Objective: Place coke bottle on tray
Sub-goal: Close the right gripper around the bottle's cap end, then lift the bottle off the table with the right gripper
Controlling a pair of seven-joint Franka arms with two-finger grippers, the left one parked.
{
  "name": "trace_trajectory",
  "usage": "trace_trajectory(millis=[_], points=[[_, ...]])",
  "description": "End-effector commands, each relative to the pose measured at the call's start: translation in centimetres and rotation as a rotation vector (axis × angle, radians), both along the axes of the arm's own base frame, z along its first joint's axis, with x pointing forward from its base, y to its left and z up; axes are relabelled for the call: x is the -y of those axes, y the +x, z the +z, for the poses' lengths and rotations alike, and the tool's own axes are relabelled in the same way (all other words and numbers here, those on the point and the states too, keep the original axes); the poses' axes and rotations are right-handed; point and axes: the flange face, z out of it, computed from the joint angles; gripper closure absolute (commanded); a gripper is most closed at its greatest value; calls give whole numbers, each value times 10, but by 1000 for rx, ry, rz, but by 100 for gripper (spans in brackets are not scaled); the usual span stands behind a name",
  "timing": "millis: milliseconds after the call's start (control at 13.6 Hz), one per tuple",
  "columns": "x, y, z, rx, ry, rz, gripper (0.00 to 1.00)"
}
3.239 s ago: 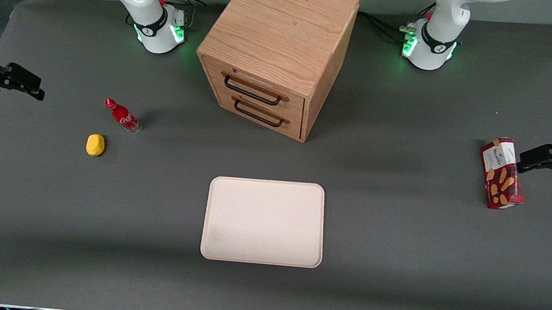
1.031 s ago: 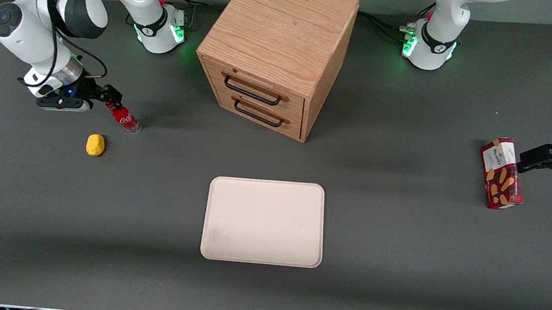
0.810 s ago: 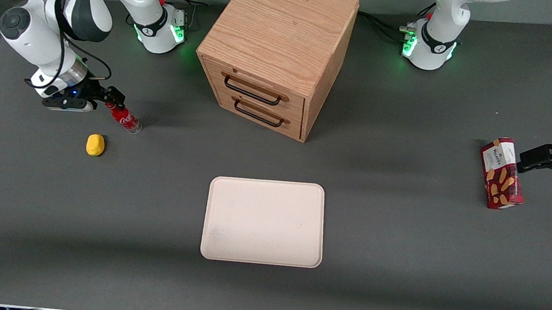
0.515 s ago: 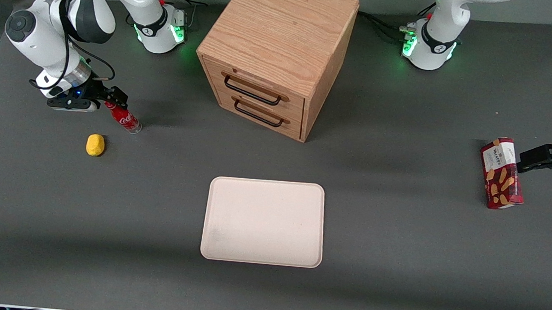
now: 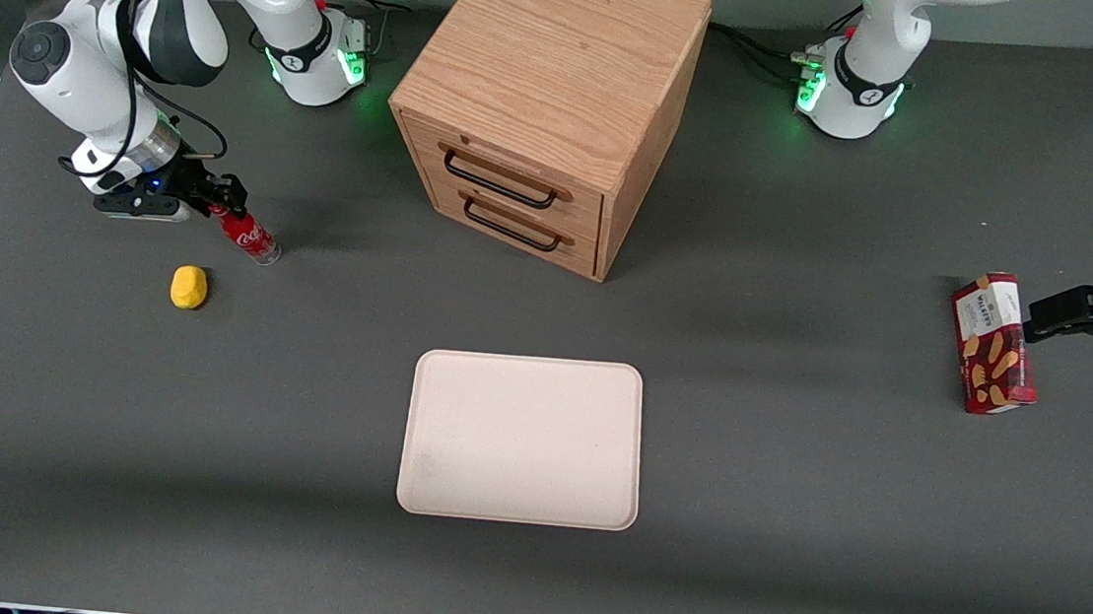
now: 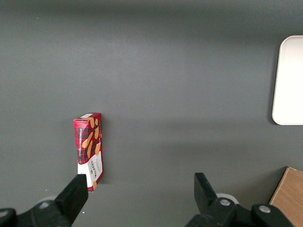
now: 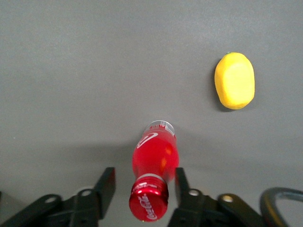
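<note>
The grey worktop carries everything. Largest on it is the wooden cabinet with 2 drawers, each with a dark handle, standing near the edge farthest from the front camera, about midway along it. The tray lies flat in front of the cabinet's drawers, nearer the front camera, midway along the worktop and with nothing on it; its rounded corner also shows in the left wrist view. The red snack box lies toward the parked arm's end of the worktop.

The right arm's gripper is at the working arm's end, down at the top of the coke bottle. In the right wrist view the 2 fingers stand one on each side of the bottle's neck and red cap, with a gap visible on both sides, so the gripper is spread apart and grips nothing. The coke bottle stands upright on the worktop, well apart from the tray. The yellow lemon-like fruit lies near the bottle, closer to the front camera; it shows too in the wrist view.
</note>
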Motion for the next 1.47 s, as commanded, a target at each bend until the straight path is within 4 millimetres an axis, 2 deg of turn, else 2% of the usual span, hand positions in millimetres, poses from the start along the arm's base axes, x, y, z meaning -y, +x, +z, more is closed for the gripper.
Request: trace_trajectory(millis=[0, 221, 368, 442, 589, 957, 1031, 1104, 1178, 1399], points=[[-1, 2, 2, -7, 7, -8, 100], [-1, 2, 2, -13, 6, -4, 100], [1, 12, 18, -28, 4, -3, 100], [2, 20, 33, -37, 4, 0, 100], [6, 38, 71, -47, 4, 0, 100], [13, 83, 199, -106, -9, 9, 100], [15, 88, 231, -115, -13, 7, 100], [15, 91, 252, -127, -16, 6, 100], [15, 94, 274, -136, -19, 6, 100], [13, 111, 315, -161, -25, 25, 100]])
